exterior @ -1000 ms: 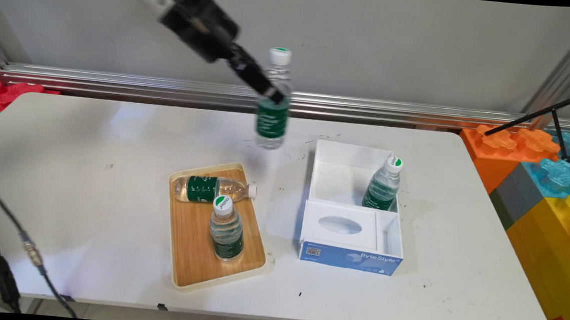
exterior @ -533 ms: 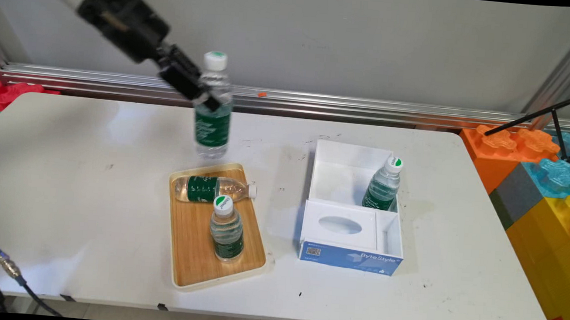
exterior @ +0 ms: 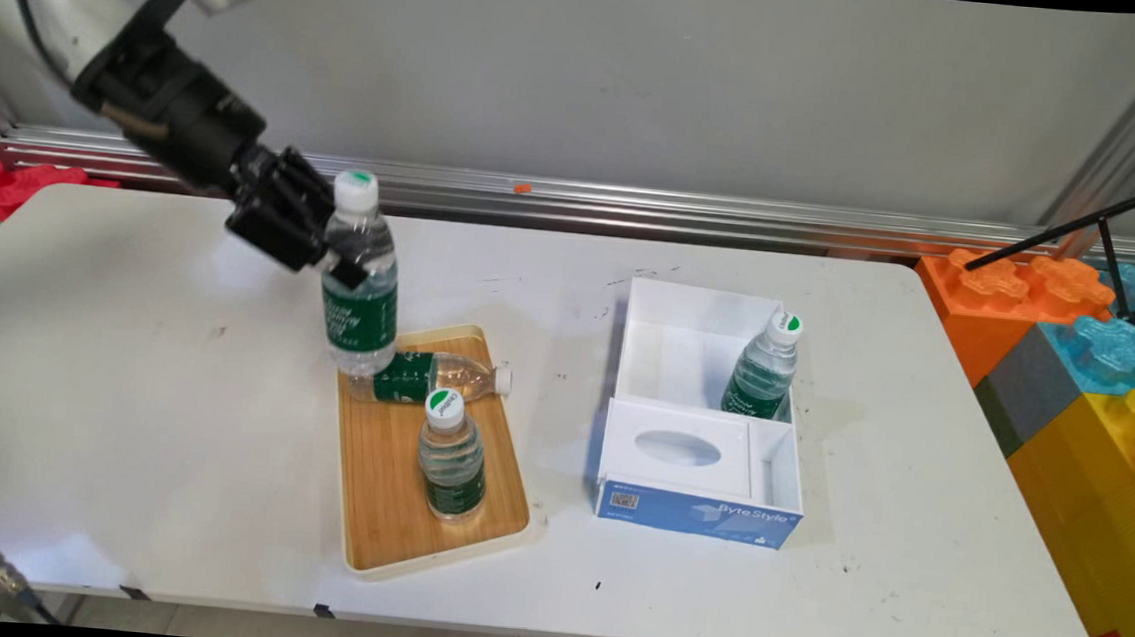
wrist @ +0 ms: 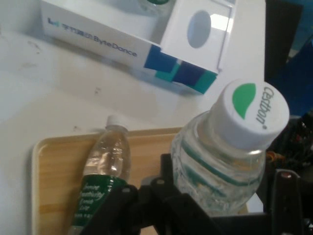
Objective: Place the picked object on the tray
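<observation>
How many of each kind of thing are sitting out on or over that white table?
Water bottles: 4 (held by the gripper at, lying on the tray, upright on the tray, in the box)
Wooden tray: 1
White box: 1
Total: 6

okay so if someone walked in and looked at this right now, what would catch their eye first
Most striking is the black gripper holding a water bottle upright in the air above the far left corner of the wooden tray. On the tray, one bottle lies on its side and another stands. To the right sits an open white box with a fourth bottle standing inside.
</observation>
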`<state>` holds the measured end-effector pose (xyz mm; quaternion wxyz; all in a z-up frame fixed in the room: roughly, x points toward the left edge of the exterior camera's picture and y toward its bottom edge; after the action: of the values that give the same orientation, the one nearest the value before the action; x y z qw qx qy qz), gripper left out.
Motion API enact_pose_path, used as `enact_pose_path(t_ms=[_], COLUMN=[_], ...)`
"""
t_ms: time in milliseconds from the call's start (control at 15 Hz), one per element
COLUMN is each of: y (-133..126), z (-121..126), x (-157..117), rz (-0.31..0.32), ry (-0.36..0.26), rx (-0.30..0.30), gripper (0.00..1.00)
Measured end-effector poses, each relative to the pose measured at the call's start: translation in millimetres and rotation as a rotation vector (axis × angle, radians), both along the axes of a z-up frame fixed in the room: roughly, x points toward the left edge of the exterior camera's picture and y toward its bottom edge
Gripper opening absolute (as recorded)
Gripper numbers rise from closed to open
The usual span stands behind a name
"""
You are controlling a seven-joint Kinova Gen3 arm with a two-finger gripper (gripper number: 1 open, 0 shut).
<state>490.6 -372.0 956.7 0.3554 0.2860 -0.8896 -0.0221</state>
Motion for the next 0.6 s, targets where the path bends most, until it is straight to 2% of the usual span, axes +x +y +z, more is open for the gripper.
enact_pose_path(t_ms=[200,467,600], y=[6.8,4.5,4.0], z=[-22.0,-56.4,-72.0], x=[2.3,-2.4,-5.5], rz=[-0.047,-0.107,-0.126], ry=[0.008,0.016,0.026], rx=[-0.030,-0.097,-0.109], gripper=[0.00,0.00,0.00])
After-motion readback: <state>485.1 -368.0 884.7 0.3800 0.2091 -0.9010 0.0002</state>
